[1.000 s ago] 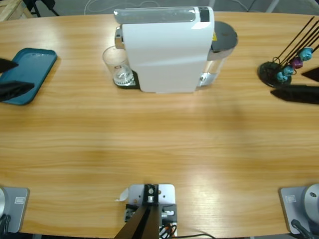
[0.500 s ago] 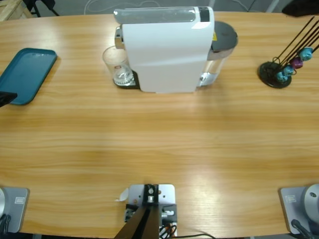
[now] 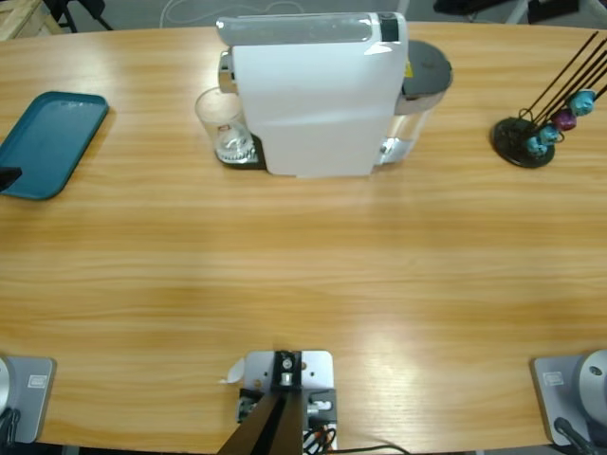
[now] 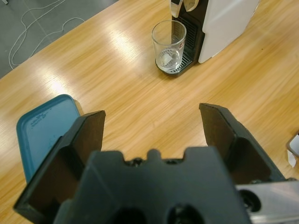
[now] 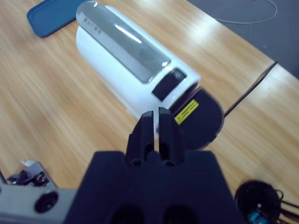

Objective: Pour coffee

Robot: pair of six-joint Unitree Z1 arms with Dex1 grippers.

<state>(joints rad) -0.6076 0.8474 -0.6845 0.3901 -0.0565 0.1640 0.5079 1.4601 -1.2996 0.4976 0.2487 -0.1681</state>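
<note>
White coffee machine at the far middle of the wooden table, lying as seen from above with its silver top strip toward the far edge. Clear glass cup with a red mark stands upright on the machine's drip tray, at the machine's left side, under the spout; in the left wrist view it looks clear, no brown coffee can be made out in it. Teal tray at the far left of the table, well apart from the cup. Capsule stand with black rods and blue and purple capsules at the far right. Left gripper has its jaws spread wide, nothing between them, hanging above the table between tray and cup. Right gripper has jaws pressed together, gripping nothing, high above the machine's rear end near the grey water tank with a yellow label
</note>
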